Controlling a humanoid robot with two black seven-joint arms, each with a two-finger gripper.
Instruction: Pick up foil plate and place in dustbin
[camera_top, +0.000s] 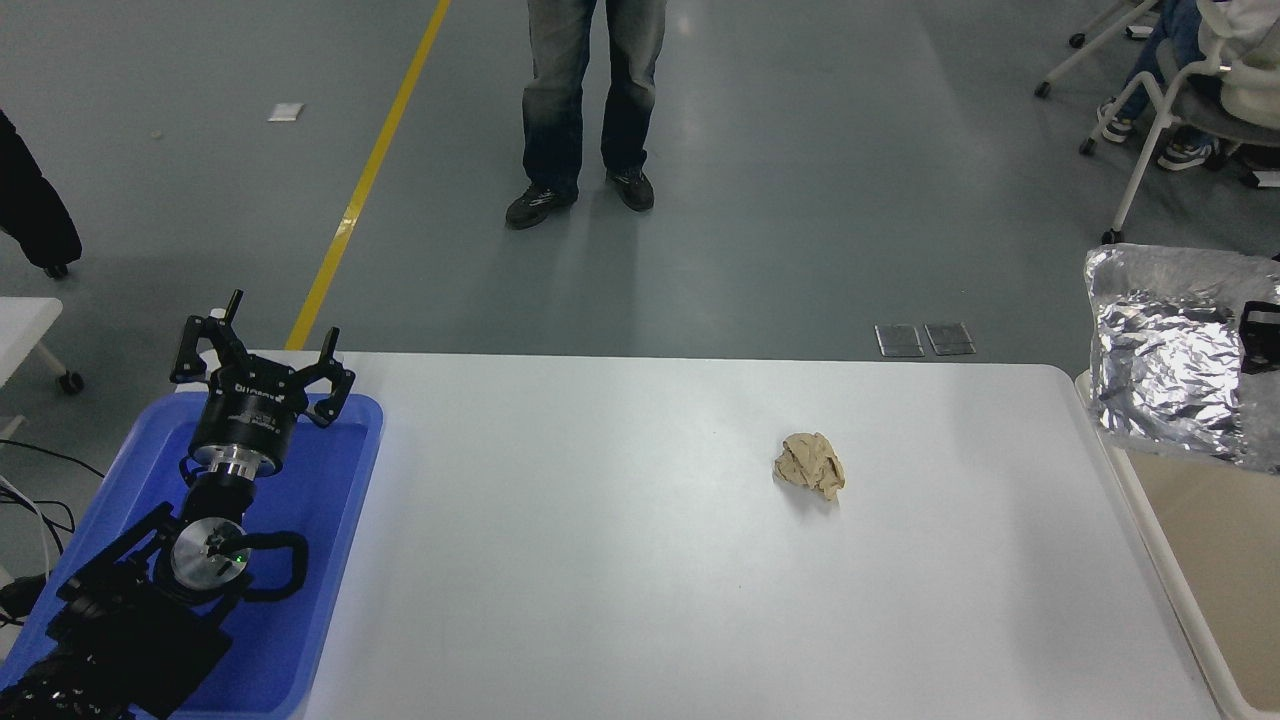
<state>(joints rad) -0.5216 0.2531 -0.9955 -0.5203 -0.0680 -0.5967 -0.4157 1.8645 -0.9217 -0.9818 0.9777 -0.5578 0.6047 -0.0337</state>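
The foil plate (1165, 360), shiny silver and crinkled, hangs in the air at the right edge, above the left part of the dustbin (1215, 540), a cream bin with a tan inside beside the table's right end. My right gripper (1255, 335) is shut on the plate's right side; only a small black part of it shows at the picture's edge. My left gripper (262, 350) is open and parked over the blue tray at the lower left.
A tan crumpled paper ball (811, 465) lies on the white table (640, 560), right of centre. A blue plastic tray (320, 560) sits at the table's left end. A person's legs (590, 100) stand beyond the far edge. Chairs stand at the top right.
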